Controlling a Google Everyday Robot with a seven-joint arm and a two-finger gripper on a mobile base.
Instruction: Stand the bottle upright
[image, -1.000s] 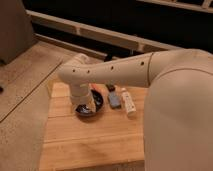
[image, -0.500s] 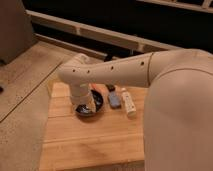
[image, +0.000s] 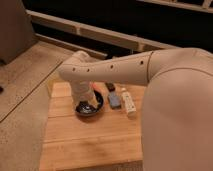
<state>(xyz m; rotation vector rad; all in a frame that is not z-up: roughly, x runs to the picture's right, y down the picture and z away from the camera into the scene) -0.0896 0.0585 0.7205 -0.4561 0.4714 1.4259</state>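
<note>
Progress, as we read it, is at the very start: the bottle (image: 129, 102) lies on its side on the wooden table (image: 75, 145), its long axis running roughly away from the camera, with the narrow end seeming to point toward the far edge, though we cannot be sure of that. It rests just to the right of the blue-grey block (image: 115, 100), close beside it, and we cannot tell whether the two touch. A small black bar (image: 110, 86) sits a little farther back, near the block's far end. The arm (image: 115, 70) sweeps in from the right and bends down at the wrist, so the gripper (image: 86, 104) hangs over the black bowl (image: 90, 109), well above its rim. That puts the gripper to the left of the block, apart from the bottle, with the block between them. The gripper is partly open, but we cannot tell whether it is holding anything, since the wrist hides most of it. In our judgement everything is left to do: the gripper must cross over the block to the bottle, take hold of it, tip it onto its base and let it go so that it stands alone. The block so close beside it may crowd the grasp.
</note>
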